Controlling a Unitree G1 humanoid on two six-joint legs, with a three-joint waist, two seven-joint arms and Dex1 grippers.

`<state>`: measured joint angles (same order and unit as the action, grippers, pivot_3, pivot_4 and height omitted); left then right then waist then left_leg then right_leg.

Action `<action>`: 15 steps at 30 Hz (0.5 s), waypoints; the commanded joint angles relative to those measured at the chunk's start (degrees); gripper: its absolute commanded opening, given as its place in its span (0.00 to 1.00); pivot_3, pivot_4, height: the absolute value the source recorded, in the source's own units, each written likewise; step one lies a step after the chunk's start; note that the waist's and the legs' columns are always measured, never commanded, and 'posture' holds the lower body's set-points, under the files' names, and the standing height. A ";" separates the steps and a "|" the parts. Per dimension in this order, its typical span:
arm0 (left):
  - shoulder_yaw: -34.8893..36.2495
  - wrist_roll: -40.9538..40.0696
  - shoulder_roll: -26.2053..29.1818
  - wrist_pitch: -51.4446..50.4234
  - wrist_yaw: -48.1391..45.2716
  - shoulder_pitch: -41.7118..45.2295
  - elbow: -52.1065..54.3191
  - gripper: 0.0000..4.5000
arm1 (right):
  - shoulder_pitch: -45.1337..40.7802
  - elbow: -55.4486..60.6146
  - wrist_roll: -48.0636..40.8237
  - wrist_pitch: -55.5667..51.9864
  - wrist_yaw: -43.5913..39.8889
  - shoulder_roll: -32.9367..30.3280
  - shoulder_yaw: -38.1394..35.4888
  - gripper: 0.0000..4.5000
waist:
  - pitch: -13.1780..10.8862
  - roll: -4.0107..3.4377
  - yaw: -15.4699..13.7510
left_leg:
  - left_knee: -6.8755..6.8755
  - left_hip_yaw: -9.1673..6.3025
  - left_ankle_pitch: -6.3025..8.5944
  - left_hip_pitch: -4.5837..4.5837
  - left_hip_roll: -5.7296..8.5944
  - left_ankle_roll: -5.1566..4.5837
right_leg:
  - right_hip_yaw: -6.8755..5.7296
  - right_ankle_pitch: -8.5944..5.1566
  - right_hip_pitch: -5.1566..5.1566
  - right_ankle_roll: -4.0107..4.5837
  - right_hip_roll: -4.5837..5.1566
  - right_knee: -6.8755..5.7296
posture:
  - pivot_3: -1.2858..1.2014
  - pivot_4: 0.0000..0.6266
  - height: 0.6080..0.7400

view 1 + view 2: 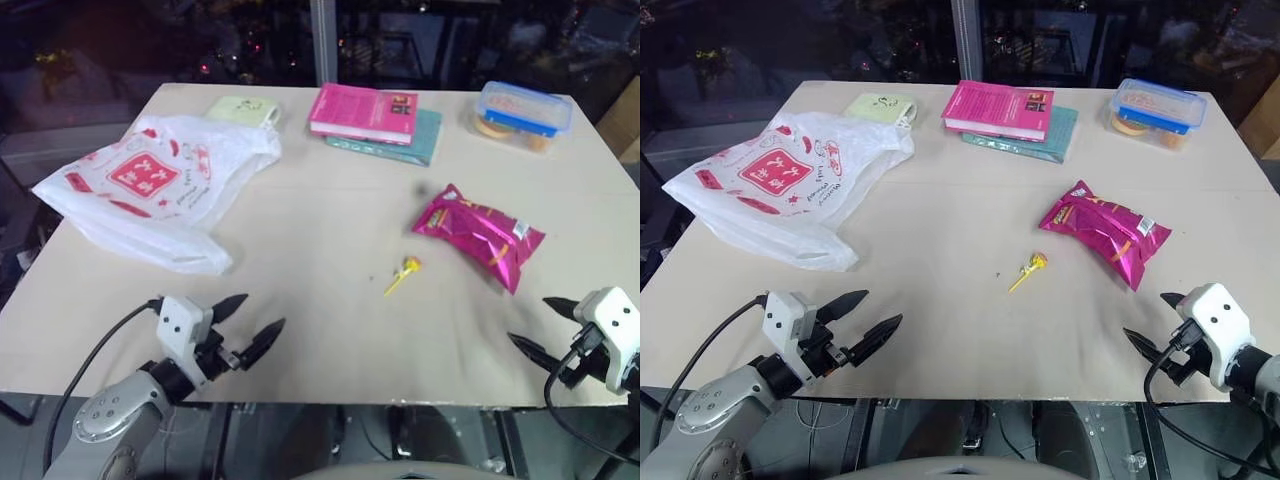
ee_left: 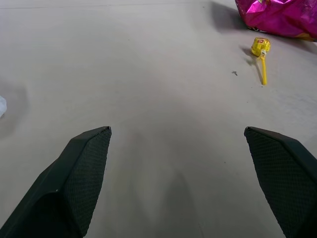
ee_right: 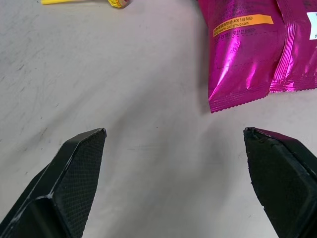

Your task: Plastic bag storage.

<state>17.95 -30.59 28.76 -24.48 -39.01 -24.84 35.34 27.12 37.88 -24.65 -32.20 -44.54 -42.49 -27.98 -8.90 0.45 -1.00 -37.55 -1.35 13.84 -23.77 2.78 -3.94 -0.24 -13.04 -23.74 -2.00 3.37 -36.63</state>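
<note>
Left gripper (image 1: 250,318), lower left of the left eye view: fingers spread wide, nothing between them, poised over the near edge of the table (image 1: 320,250). Right gripper (image 1: 541,326), lower right: fingers likewise apart and empty, near the table's front right corner.

Left eye view, further items. Plastic bag (image 1: 155,185), upper left of the frame: white, crinkled, red printing, lying flat on the table, its near end close to the left gripper. Pale green pouch (image 1: 243,109), just beyond the bag at the far edge. Pink book (image 1: 362,112), top centre, stacked on a teal book (image 1: 425,137). Clear box with blue lid (image 1: 523,114), upper right. Magenta snack packet (image 1: 480,236), right of centre. Yellow lollipop (image 1: 403,273), centre, between the packet and the left gripper.

Right eye view: same layout, same items.

Left wrist view: two black fingertips (image 2: 81,173) set far apart over bare tabletop; lollipop (image 2: 261,54) and a corner of the snack packet (image 2: 280,17) at upper right; a sliver of white at the left edge, too small to identify.

Right wrist view: two black fingertips (image 3: 74,173) wide apart over bare tabletop; snack packet (image 3: 252,49) at upper right, lollipop stick (image 3: 84,2) along the top edge.
</note>
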 commanded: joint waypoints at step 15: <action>-0.99 17.64 -4.61 10.03 17.77 16.12 -12.93 0.99 | -9.61 7.42 -9.83 12.46 -7.63 2.09 8.00 1.00 | 0.04 0.08 -0.02 | -0.14 -0.05 0.00 0.06 -0.01 0.00 | -0.08 0.02 0.08 -0.01 -0.03 -0.01 | 0.52 0.24 1.00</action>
<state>17.23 -16.87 23.53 -13.96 -25.70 -11.22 22.34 20.16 43.66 -32.79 -19.83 -52.18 -39.40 -21.18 -8.87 0.54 -1.02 -37.72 -1.41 13.84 -23.70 2.77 -3.94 -0.32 -13.01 -23.65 -2.02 3.34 -36.66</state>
